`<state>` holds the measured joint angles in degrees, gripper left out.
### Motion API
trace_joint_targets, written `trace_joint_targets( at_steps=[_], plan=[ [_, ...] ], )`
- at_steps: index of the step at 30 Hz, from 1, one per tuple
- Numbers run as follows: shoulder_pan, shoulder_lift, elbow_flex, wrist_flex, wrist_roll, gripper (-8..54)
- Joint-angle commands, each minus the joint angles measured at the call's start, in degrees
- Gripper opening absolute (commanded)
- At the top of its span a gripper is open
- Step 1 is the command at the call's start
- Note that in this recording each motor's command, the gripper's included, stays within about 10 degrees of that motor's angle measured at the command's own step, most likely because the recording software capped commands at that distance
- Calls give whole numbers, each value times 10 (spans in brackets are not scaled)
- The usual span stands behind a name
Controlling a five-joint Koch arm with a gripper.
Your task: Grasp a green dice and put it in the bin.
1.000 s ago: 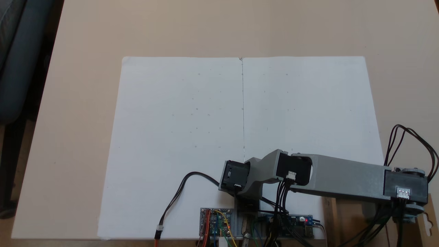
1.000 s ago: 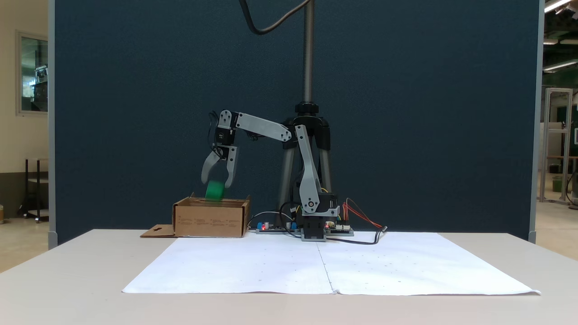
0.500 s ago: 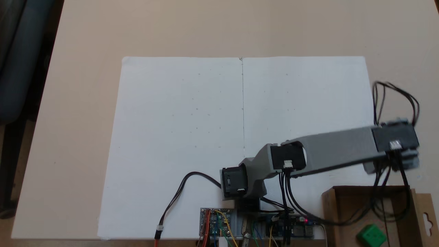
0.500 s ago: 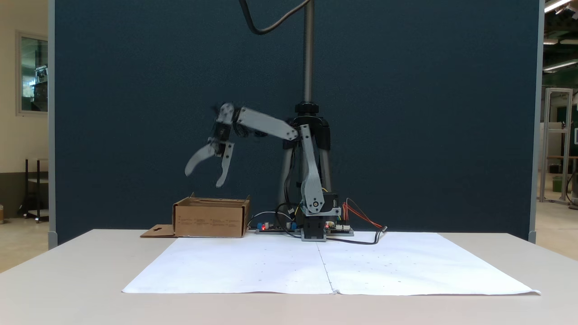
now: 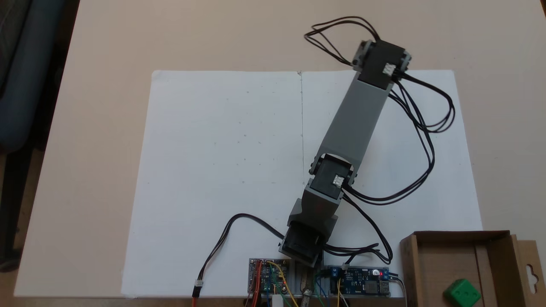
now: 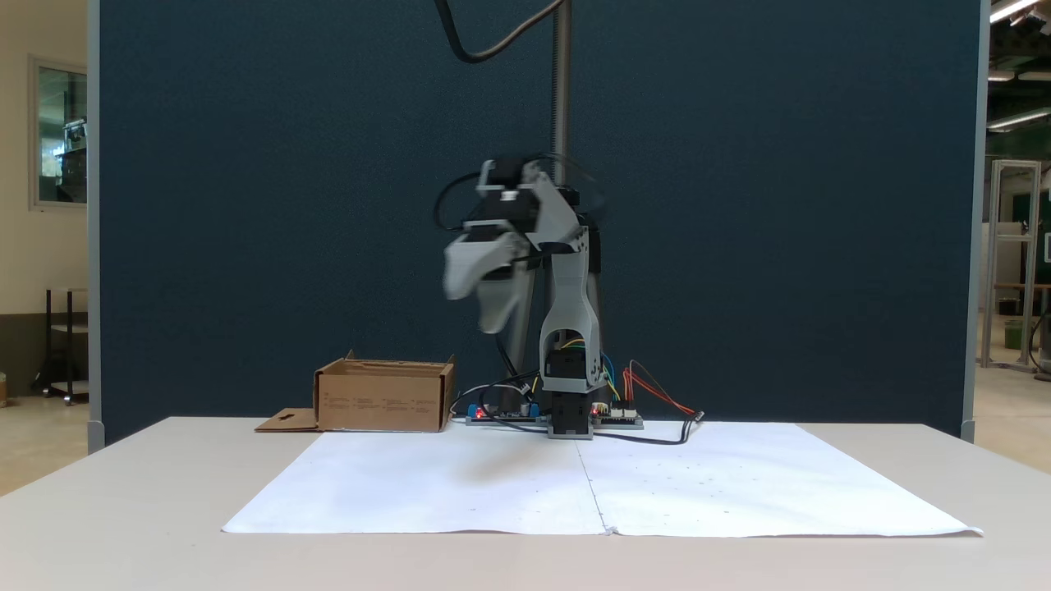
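Now green dice (image 5: 462,293) inside bin (image 5: 448,234), claw (image 6: 480,300) blurred, well apart

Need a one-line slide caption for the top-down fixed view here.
Green dice lying inside the cardboard bin while the arm reaches over the white paper.

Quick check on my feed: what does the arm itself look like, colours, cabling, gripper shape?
The arm has flat grey plastic links joined by black servo blocks, each with a small white connector. Loose black cables loop alongside it, down to the circuit boards at its base. In the side-on fixed view the gripper shows light grey, curved, tapering fingers, motion-blurred.
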<state>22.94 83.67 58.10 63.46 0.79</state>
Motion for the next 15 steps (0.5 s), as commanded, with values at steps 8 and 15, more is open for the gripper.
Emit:
trace_joint_targets(
  at_steps=[8, 15],
  plan=[
    [-116, 85, 145, -213, 40, 434],
    [-158, 218, 327, -379, 36, 433]
  ],
)
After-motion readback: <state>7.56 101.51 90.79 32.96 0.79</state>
